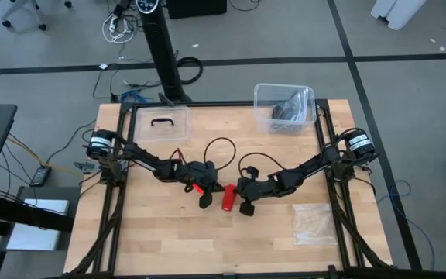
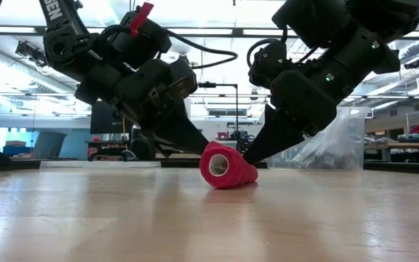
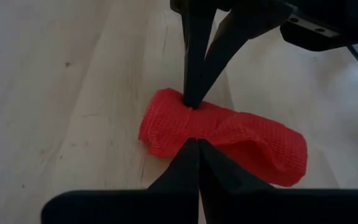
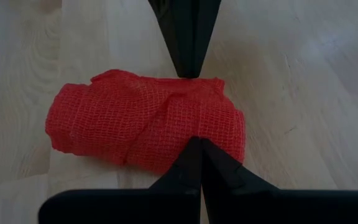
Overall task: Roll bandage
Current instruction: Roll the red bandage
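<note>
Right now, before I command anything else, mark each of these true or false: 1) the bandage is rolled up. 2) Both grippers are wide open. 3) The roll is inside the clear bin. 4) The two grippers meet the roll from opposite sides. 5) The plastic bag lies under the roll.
1) True: the bandage lies as a short red roll on the table.
2) False: the left gripper and the right gripper both have their fingers shut.
3) False: the roll lies on bare wood; the clear bin stands at the table's far edge.
4) True: their tips touch it from either side.
5) False: the plastic bag lies apart, near the right arm's side.
</note>
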Controlling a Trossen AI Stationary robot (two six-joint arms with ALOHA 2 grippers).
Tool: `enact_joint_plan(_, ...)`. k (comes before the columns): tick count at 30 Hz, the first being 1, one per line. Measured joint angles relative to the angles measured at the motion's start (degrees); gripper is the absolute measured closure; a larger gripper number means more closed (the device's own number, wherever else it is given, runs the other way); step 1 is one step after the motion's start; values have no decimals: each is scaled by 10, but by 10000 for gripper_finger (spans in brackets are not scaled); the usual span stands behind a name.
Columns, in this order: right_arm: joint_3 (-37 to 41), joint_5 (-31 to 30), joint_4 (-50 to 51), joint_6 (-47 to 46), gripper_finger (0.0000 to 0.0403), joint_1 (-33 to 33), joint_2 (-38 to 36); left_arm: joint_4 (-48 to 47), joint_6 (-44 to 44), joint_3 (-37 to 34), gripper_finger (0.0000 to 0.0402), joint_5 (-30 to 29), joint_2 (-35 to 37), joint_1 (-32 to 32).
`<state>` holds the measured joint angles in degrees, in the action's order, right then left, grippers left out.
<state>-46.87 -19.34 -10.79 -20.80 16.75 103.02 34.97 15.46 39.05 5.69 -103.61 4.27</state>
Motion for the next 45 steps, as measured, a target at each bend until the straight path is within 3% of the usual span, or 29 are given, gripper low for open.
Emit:
enact_joint_plan(20, 0, 1, -3, 0, 399, 0, 0, 29, 1, 0, 401, -1, -48, 16)
enact_joint_plan(23, 0, 0, -3, 0, 401, 0, 0, -8, 0, 0, 401, -12, -28, 12)
enact_joint_plan(27, 0, 0, -2, 0, 399, 0, 0, -106, -4, 0, 401, -82, 26, -1)
enact_joint_plan(29, 0, 1, -1, 0, 399, 0, 0, -122, -5, -2, 401, -90, 51, -5)
enact_joint_plan(35, 0, 1, 0, 0, 401, 0, 0, 53, 27, -16, 401, -19, 61, 12)
enact_joint_plan(45, 0, 6, 1, 0, 401, 0, 0, 76, 47, -13, 401, -43, -24, 34)
